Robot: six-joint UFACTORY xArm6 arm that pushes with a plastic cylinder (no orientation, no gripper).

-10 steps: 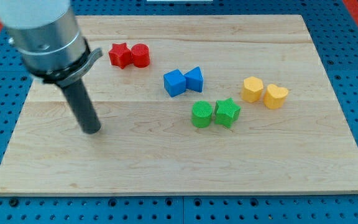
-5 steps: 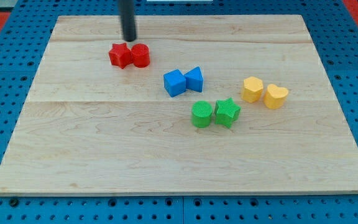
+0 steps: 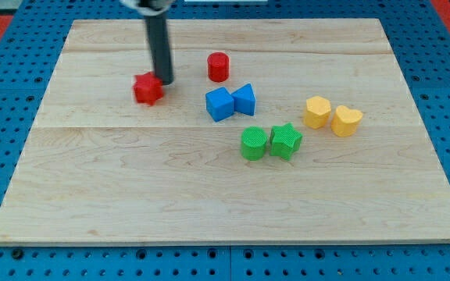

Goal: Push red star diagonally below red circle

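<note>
The red star (image 3: 148,89) lies on the wooden board (image 3: 131,195) in the upper left part of the view. The red circle (image 3: 219,67) stands apart from it, up and to the view's right. My tip (image 3: 165,80) is down on the board right against the red star's upper right side, between the two red blocks. The rod rises from there to the view's top edge.
A blue cube (image 3: 219,104) and a blue triangle (image 3: 244,99) sit just below the red circle. A green circle (image 3: 253,144) and a green star (image 3: 285,141) lie lower. A yellow block (image 3: 316,112) and a yellow heart (image 3: 347,120) lie at right.
My tip moved level from behind the red pair and went between them. The red star slid down and left, the red circle moved up and right. They no longer touch.
</note>
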